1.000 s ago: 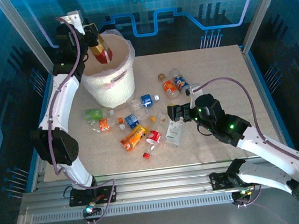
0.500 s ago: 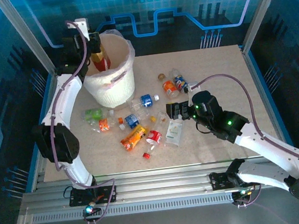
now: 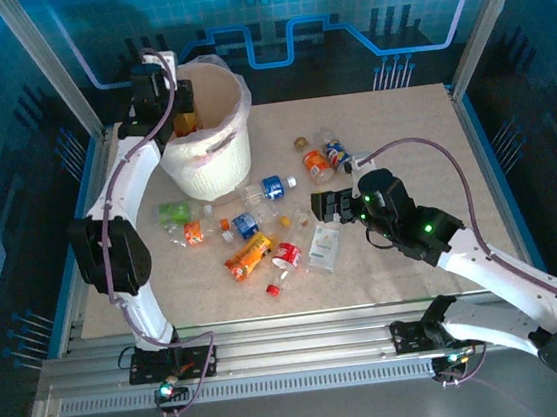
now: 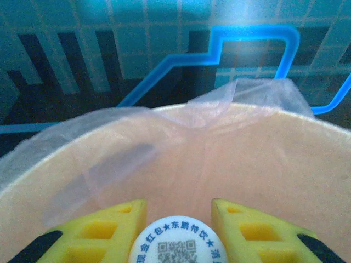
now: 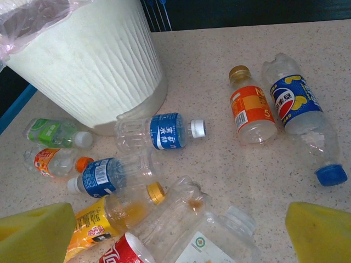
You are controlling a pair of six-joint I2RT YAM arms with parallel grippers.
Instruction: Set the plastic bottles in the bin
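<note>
Left gripper (image 4: 175, 216) clamps a white-capped plastic bottle (image 4: 174, 247) over the large white bag-lined bin (image 4: 307, 164), at its mouth, so I can drop it clean. Right gripper (image 5: 176, 230) hangs wide open above loose clear plastic bottles (image 5: 164, 131) on the speckled desk (image 5: 219, 60), staged for picking.

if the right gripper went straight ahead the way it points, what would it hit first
Probably the clear bottle with the white label, just ahead between its open fingers, though depth is unclear.

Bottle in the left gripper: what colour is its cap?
White cap with blue print, clearest in left wrist view.
</note>
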